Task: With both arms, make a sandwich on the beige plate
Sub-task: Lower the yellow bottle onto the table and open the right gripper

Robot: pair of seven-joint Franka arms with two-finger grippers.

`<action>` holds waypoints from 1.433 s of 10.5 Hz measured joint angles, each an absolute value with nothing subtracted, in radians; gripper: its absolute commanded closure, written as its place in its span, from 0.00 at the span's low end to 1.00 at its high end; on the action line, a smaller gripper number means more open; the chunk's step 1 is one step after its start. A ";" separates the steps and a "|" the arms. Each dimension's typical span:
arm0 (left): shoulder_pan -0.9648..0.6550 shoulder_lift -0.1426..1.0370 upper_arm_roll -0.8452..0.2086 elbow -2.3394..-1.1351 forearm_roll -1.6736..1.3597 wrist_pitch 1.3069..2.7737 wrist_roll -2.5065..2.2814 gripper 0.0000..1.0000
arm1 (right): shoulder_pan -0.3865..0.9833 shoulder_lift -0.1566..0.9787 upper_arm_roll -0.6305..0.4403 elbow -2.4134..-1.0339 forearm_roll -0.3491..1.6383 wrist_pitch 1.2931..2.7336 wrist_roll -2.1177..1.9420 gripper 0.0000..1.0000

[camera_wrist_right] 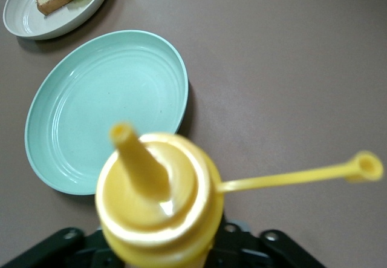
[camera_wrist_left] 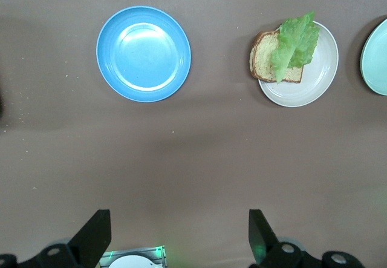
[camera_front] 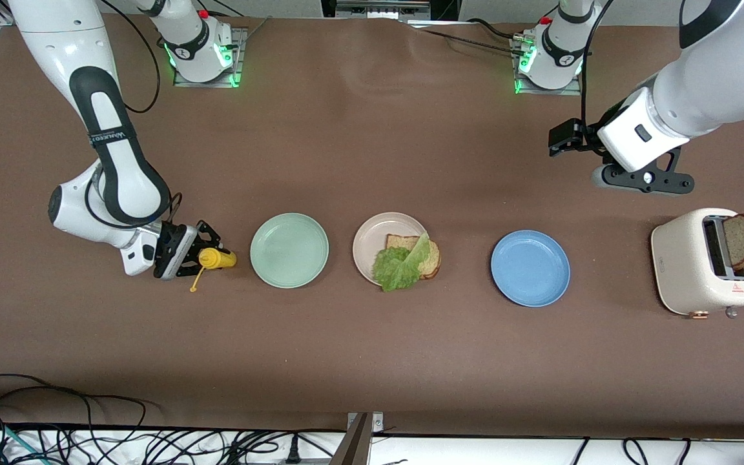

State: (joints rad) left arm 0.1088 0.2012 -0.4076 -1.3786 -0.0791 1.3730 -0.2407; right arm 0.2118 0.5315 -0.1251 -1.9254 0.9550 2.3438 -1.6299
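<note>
Counter (camera_front: 372, 129): a brown surface with three plates set in a row across its middle, and a toaster at the left arm's end.
Beige plate (camera_front: 372, 242): stood in the middle of the row, between the mint green plate (camera_front: 289, 250) and the blue plate (camera_front: 530, 267).
Sandwich so far: one brown bread slice (camera_front: 433, 258) lay on the beige plate with a ruffled lettuce leaf (camera_front: 401, 265) draped over it, the leaf's edge hanging past the rim on the side nearer the front camera.
Second bread slice (camera_front: 743, 240): stuck up tilted out of a slot of the cream toaster (camera_front: 695, 271).
Right hand (camera_front: 207, 257): was low at the right arm's end of the counter, just beside the mint green plate, its fingers on either side of the yellow squeeze bottle (camera_front: 217, 258); I could not tell whether they pinched it or had let go.
Squeeze bottle: its nozzle was uncapped, and the cap (camera_wrist_right: 367, 166) trailed off on a thin yellow tether.
Left hand (camera_wrist_left: 178, 232): hung over bare counter near the toaster, fingers spread wide and holding nothing, waiting.
</note>
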 measured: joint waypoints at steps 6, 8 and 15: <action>0.109 0.201 -0.407 -1.379 -0.079 1.373 -0.268 0.00 | 0.211 0.522 -0.126 -1.922 0.958 2.330 -1.630 0.00; 0.109 0.201 -0.407 -1.379 -0.079 1.373 -0.268 0.00 | 0.210 0.514 -0.136 -1.922 0.958 2.305 -1.630 0.00; 0.109 0.201 -0.407 -1.379 -0.079 1.373 -0.268 0.00 | 0.204 0.475 -0.187 -1.925 0.837 2.238 -1.572 0.00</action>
State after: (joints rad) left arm 0.1088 0.2010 -0.4070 -1.3786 -0.0791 1.3730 -0.2680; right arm 0.2041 0.4745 -0.1867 -1.9248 0.8368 2.2380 -1.5724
